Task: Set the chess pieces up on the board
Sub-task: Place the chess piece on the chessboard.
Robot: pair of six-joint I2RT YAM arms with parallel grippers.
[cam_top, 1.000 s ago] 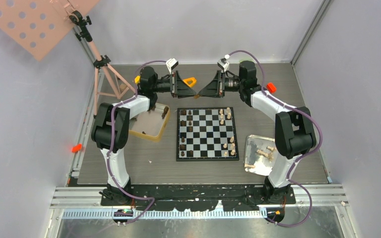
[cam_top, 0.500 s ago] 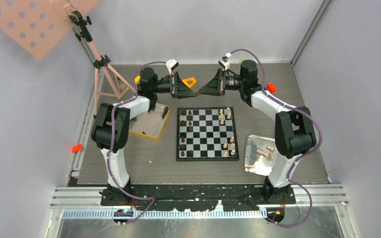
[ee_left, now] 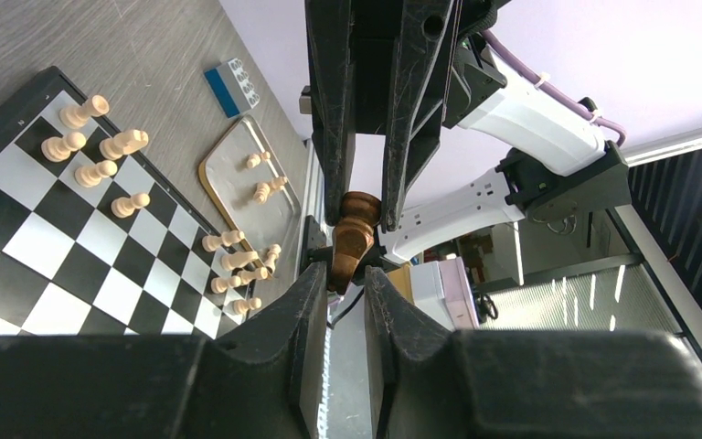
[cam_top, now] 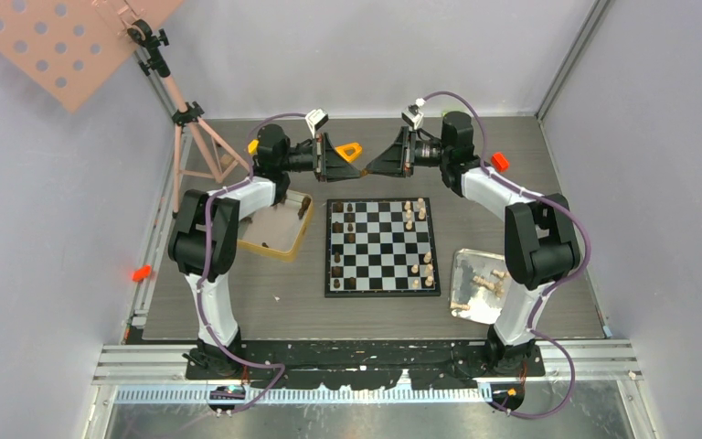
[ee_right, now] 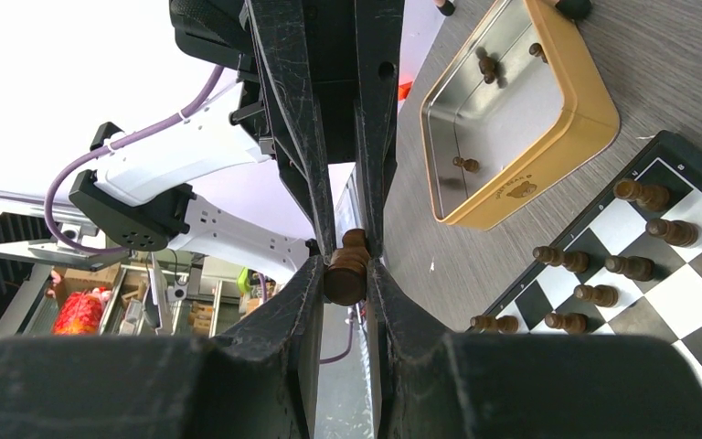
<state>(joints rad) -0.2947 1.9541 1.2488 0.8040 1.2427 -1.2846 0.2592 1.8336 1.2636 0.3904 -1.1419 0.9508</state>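
My left gripper (cam_top: 357, 167) and right gripper (cam_top: 371, 166) meet tip to tip in the air above the far edge of the board (cam_top: 383, 258). One dark brown chess piece (ee_left: 352, 240) is between them. The left wrist view shows my left gripper (ee_left: 343, 274) closed on its head end. The right wrist view shows my right gripper (ee_right: 347, 267) clamped on the piece's round base (ee_right: 346, 270). Dark pieces (cam_top: 338, 259) stand along the board's left columns. Pale pieces (cam_top: 425, 265) stand along its right columns.
A gold tin (cam_top: 303, 233) holding a few dark pieces lies left of the board. A silver tray (cam_top: 462, 265) with pale pieces lies to its right. A blue toy brick (ee_left: 233, 87) lies beyond the tray. An orange block (cam_top: 353, 149) and a tripod (cam_top: 192, 137) stand at the back.
Both grippers, still joined at the dark piece, have stayed in place. Nothing on the board has moved.
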